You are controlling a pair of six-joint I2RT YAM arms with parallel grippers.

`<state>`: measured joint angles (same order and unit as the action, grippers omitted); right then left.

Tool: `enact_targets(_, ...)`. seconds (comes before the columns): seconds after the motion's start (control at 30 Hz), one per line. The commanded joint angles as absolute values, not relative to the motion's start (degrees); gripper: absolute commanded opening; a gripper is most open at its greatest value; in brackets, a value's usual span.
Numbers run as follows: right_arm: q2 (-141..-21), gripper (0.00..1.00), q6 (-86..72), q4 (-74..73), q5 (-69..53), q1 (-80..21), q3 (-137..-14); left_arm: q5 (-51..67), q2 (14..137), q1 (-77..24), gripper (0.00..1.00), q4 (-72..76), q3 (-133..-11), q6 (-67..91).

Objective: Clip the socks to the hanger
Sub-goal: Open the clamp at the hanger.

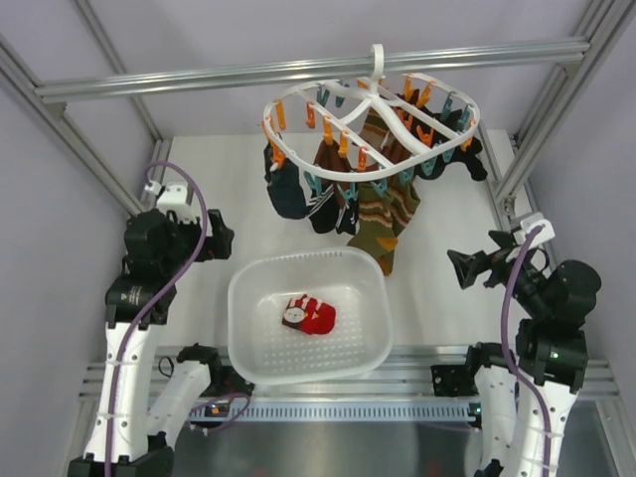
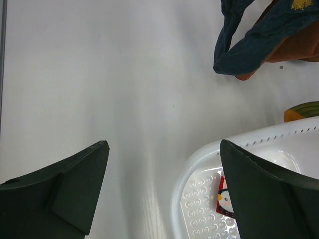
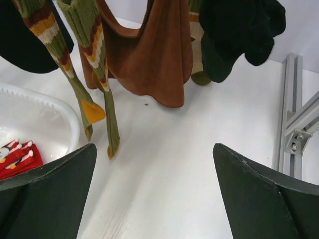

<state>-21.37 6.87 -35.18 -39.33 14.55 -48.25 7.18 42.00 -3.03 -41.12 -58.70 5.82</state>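
Note:
The red socks [image 1: 310, 314] lie bunched together in the white perforated basket [image 1: 248, 298] at the near middle; their patterned patch shows in the left wrist view [image 2: 223, 197] and they show at the left edge of the right wrist view [image 3: 17, 157]. The white oval hanger [image 1: 373, 114] with orange and teal clips hangs from the top bar at the back. My left gripper [image 1: 221, 241] is open and empty, left of the basket above the table. My right gripper [image 1: 459, 268] is open and empty, right of the basket.
Dark navy socks [image 1: 288, 189], brown socks and brown-green striped socks [image 1: 383, 219] hang from the hanger, the striped ones reaching down to the basket's back rim. Aluminium frame posts [image 1: 537, 129] stand at both back sides. Bare table [image 1: 447, 318] lies between the basket and the right arm.

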Motion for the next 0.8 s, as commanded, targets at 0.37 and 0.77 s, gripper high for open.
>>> enact_targets(0.37, -23.72, 0.97, -7.73, -2.22, -40.24, 14.68, -45.97, 22.4, 42.11, -2.72, 0.98, -32.18, -58.98, 6.59)
enact_targets(0.77, -31.03, 0.81, -3.07, 30.21, -47.99, 14.59, -35.95, 30.59, 43.5, -2.72, 0.97, -20.31, -56.08, 10.63)
